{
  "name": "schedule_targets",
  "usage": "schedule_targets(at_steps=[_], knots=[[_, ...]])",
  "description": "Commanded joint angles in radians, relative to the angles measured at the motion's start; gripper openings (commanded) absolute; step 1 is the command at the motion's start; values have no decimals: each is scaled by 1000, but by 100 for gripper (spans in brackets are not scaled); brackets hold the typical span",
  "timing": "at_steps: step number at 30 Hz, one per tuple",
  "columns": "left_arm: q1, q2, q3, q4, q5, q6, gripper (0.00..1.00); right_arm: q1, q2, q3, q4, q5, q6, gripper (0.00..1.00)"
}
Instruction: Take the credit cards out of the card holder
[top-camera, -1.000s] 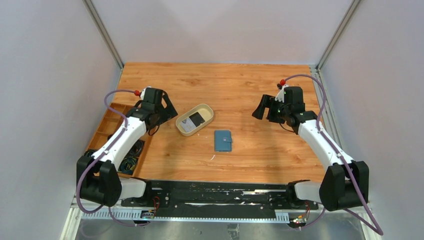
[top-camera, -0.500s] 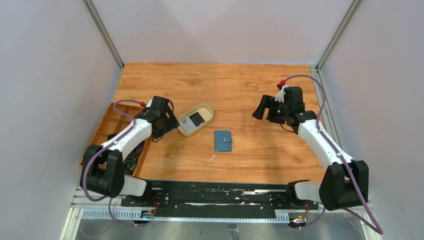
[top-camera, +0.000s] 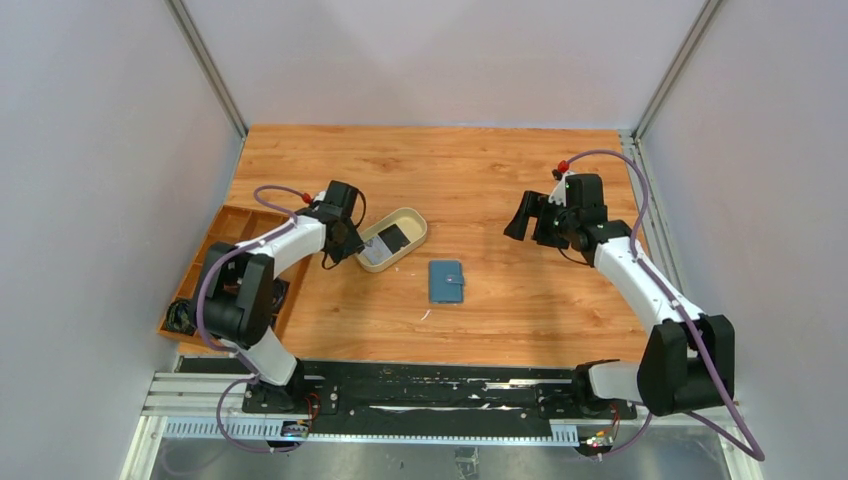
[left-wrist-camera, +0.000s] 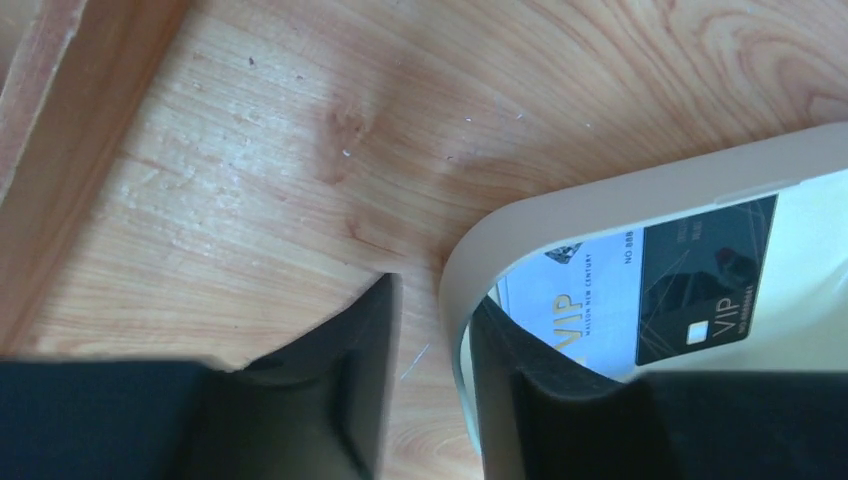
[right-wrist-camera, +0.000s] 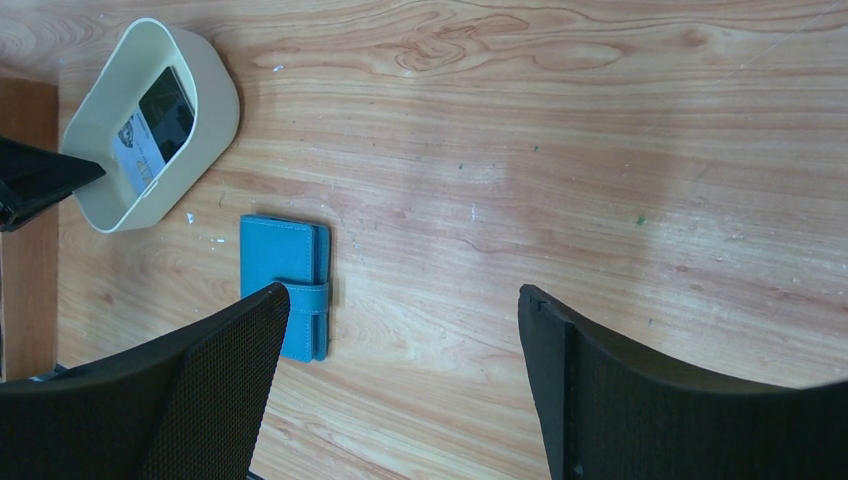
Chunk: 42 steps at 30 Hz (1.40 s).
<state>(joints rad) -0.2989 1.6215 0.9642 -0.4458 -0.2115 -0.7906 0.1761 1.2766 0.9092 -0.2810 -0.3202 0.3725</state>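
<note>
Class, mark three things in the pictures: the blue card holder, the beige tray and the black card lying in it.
card holder (right-wrist-camera: 282, 250): right wrist view, on its closed cover.
beige tray (right-wrist-camera: 218, 105): right wrist view, on its outer wall.
black card (left-wrist-camera: 705, 280): left wrist view, middle of its face.

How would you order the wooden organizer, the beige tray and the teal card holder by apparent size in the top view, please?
1. Wooden organizer, partly hidden by the left arm.
2. Beige tray.
3. Teal card holder.
</note>
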Motion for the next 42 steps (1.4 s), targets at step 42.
schedule_targets(at_steps=[42], knots=[[-63,431,603,-137,-51,193,19,525,246,119,-17,337,-157,81]])
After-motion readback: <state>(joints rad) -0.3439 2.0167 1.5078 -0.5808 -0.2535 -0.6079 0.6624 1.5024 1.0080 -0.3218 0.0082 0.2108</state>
